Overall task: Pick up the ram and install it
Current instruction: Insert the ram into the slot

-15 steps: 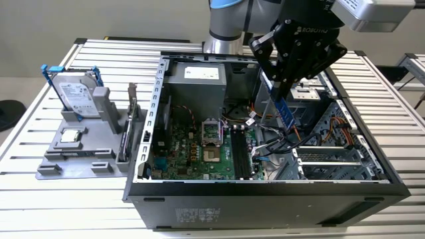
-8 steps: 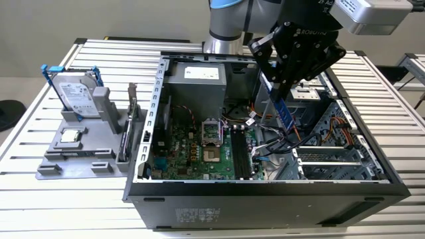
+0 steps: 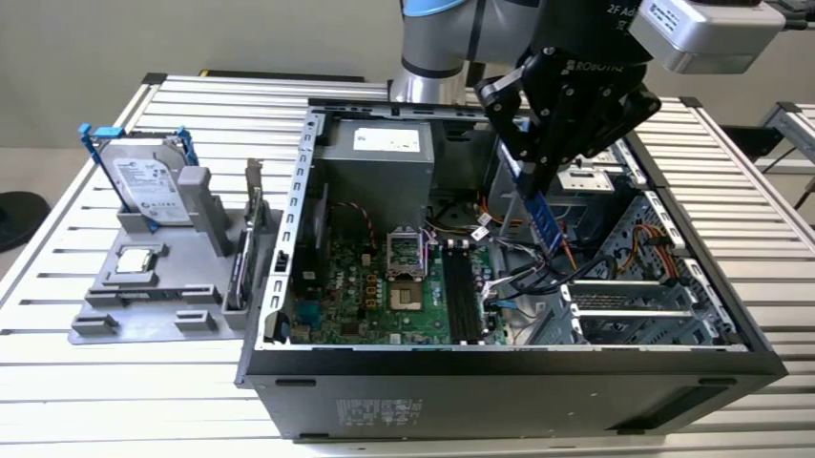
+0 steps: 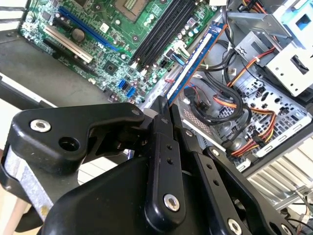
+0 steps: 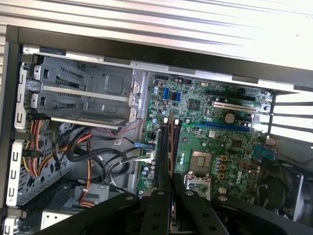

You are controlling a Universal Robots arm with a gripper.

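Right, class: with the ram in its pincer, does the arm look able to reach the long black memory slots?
Probably yes: the case lies open, the pincer gripping the ram hangs over it, and nothing covers the slots; loose cables beside them might snag.

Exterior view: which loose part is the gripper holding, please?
The ram, a thin blue stick over the case; the hard drive and card sit in the stand.

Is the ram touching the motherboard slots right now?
Apart. The ram, held by the gripper, hangs to the exterior view's right of the slots, with cables showing between them.
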